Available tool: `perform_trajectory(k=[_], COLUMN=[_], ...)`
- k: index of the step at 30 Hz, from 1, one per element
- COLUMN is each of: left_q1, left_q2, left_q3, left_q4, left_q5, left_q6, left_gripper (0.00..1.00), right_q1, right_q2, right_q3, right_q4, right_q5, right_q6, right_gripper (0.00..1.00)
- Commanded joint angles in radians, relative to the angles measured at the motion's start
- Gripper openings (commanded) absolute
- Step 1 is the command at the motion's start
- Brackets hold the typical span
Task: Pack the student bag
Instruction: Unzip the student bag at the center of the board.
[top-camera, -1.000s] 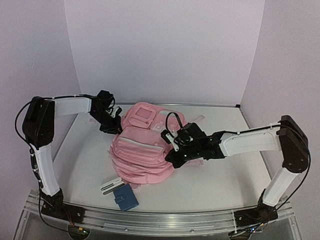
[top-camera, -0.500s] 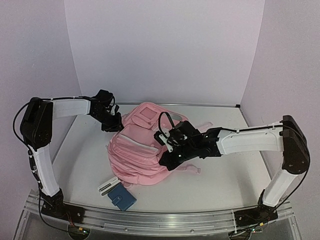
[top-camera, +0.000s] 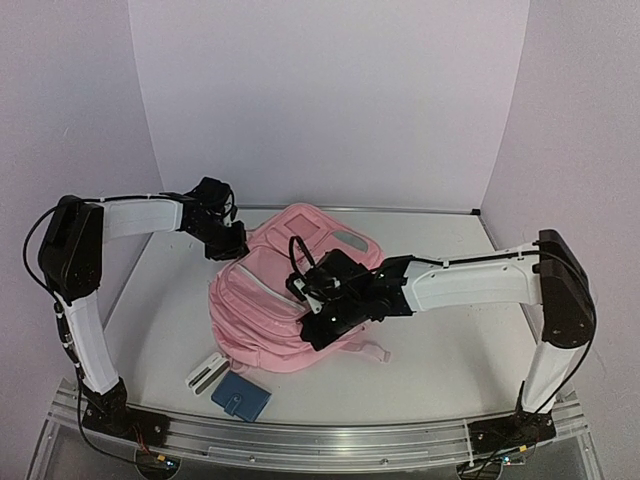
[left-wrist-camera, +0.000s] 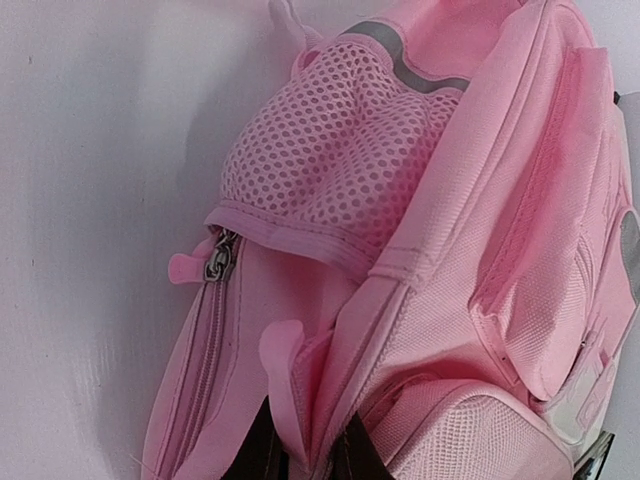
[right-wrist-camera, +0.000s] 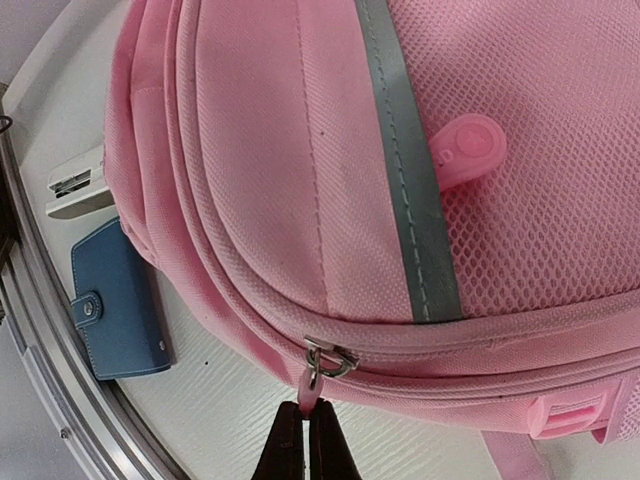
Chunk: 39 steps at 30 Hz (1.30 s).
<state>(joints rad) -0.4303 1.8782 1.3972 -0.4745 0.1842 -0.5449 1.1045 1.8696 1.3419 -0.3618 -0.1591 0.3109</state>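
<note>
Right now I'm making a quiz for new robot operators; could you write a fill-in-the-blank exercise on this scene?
The right gripper is shut on the student bag's ____ pull. The left gripper pinches the bag's fabric, coloured ____. The wallet lying beside the bag is ____.
Missing words: zipper; pink; blue.

Table (top-camera: 450, 345), student bag (top-camera: 250, 312), blue wallet (top-camera: 240, 398), white object (top-camera: 205, 372)

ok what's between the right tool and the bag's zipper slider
only the pink pull tab, pinched in the right tool and clipped to the slider; right wrist view
</note>
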Motion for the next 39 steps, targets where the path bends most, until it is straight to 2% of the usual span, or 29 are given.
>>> perform_trajectory(k=[1,4,5,10,13,18,22,26,33,34,37,39], left_q1=[-0.001,-0.001,-0.001,-0.007,-0.016,-0.016,-0.017,-0.018,-0.016,-0.016,-0.016,-0.015], left_q2=[-0.054,-0.1,-0.118,-0.221,-0.294,-0.468,-0.587,-0.633,-0.707,-0.701,-0.647,-0.611], left_q3=[0.051,0.048,0.047,0.036,-0.025,-0.241,-0.417,-0.503,-0.643,-0.655,-0.685,-0.697], left_q4=[0.158,0.144,0.134,0.038,-0.013,-0.015,0.035,0.015,0.066,0.09,0.164,0.207], left_q5=[-0.045,-0.05,-0.052,-0.078,-0.098,-0.06,0.001,0.039,0.014,0.024,0.094,0.11], left_q6=[-0.011,0.047,0.073,0.121,0.095,-0.062,-0.175,-0.233,-0.29,-0.297,-0.305,-0.306], left_gripper=[0.11,0.35,0.44,0.79,0.85,0.87,0.88,0.89,0.91,0.89,0.71,0.61], right_q1=[0.048,0.047,0.046,0.029,-0.022,-0.144,-0.18,-0.201,-0.212,-0.213,-0.212,-0.212], right_q2=[-0.014,-0.068,-0.091,-0.187,-0.209,-0.201,-0.161,-0.091,0.012,0.023,0.055,0.065], right_q3=[0.051,0.024,0.014,-0.046,-0.089,-0.149,-0.143,-0.11,-0.057,-0.049,-0.035,-0.036], right_q4=[0.037,0.037,0.037,0.038,0.048,0.15,0.237,0.272,0.292,0.296,0.305,0.321], right_q5=[-0.004,0.085,0.117,0.295,0.337,0.202,0.081,0.04,0.032,0.029,0.024,0.022], right_q6=[0.029,0.057,0.067,0.127,0.161,0.208,0.226,0.248,0.26,0.262,0.272,0.298], right_gripper=[0.14,0.38,0.43,0.59,0.64,0.63,0.6,0.52,0.46,0.45,0.36,0.24])
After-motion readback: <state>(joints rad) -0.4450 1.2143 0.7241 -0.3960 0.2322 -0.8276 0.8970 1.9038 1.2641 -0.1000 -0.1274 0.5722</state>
